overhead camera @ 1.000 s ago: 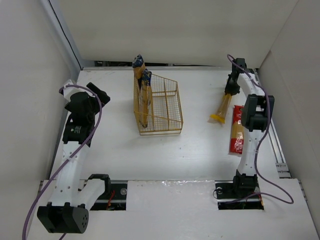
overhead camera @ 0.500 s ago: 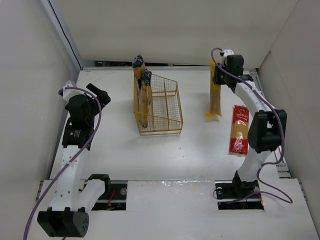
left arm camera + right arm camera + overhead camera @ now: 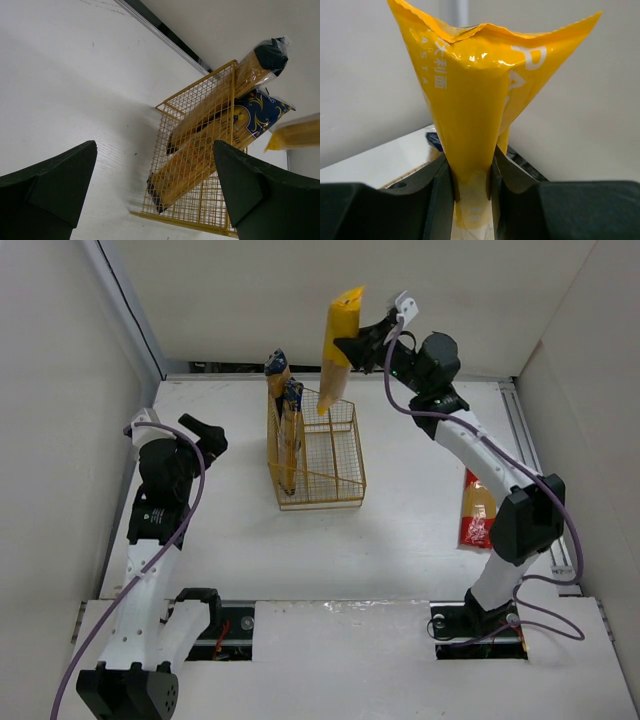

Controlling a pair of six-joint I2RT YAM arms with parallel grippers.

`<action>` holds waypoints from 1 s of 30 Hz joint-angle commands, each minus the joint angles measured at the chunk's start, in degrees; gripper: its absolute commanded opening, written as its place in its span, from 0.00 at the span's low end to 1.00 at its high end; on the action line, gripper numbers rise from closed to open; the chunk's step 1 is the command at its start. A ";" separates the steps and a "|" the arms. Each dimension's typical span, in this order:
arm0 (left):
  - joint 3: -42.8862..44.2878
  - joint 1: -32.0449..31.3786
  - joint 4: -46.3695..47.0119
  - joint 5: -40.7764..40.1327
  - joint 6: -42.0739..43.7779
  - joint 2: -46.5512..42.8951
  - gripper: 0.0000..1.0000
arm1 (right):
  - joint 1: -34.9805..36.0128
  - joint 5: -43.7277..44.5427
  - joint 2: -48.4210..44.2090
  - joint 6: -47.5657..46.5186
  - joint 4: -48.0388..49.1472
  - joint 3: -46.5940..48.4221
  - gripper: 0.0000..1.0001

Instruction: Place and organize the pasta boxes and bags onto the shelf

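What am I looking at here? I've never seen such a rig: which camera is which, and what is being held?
These are two robot arms bolted at the near edge of a white table. The wide picture comes from a fixed camera above and behind them. The other two pictures come from a small camera on each wrist, looking out past that arm's own fingers.

The right arm's fingers pinch a yellow pasta pack and hold it up in the air, over by a gold wire rack. Two packs lean in the rack's left side: a black-ended pack and a blue-ended pack. A red-ended pack lies on the table beside the right arm. The left arm's fingers are wide open and hold nothing.
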 commanded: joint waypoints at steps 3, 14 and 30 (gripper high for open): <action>-0.63 -0.20 4.11 1.59 -0.62 -2.05 1.00 | 3.42 -5.51 4.57 1.22 14.11 6.94 0.00; -1.25 -0.73 4.81 2.29 -0.62 -2.05 1.00 | 5.10 -11.92 13.45 0.69 12.09 9.85 0.00; -1.77 -0.73 5.34 3.35 -0.62 -3.10 1.00 | 6.16 -6.92 8.45 0.08 9.99 -0.80 1.00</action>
